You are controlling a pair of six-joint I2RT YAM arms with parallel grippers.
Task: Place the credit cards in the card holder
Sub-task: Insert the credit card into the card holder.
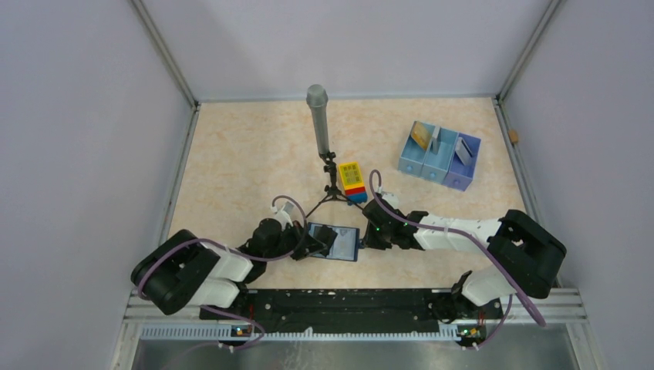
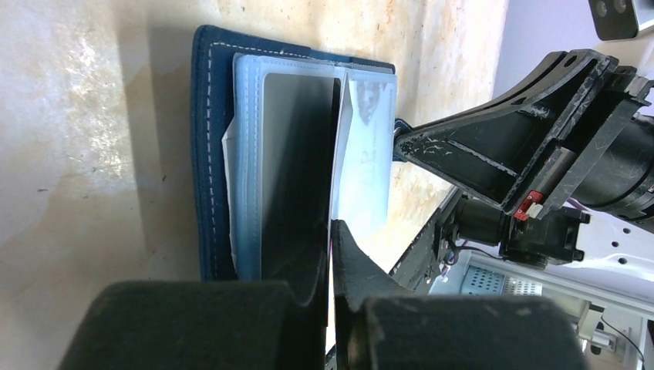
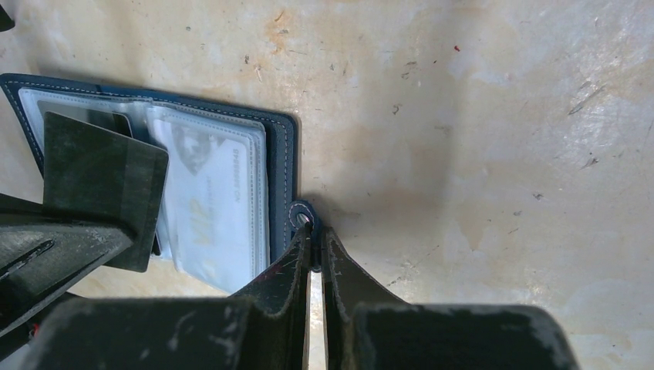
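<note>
Right tool (image 3: 315, 235) apparently pinches card holder (image 3: 281, 154) edge.

Grey cylinder (image 1: 318, 119) on tripod (image 1: 332, 189), brick block (image 1: 353, 182) beside it, blue tray (image 1: 436, 173).

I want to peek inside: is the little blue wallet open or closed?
Open. The wallet lies spread flat on the table, clear card pockets facing up, while the right pincer pinches its snap tab.

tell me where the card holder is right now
In the top view the card holder lies open near the front edge of the table, midway, between the left tool and the right tool, which pinches its snap tab.
</note>
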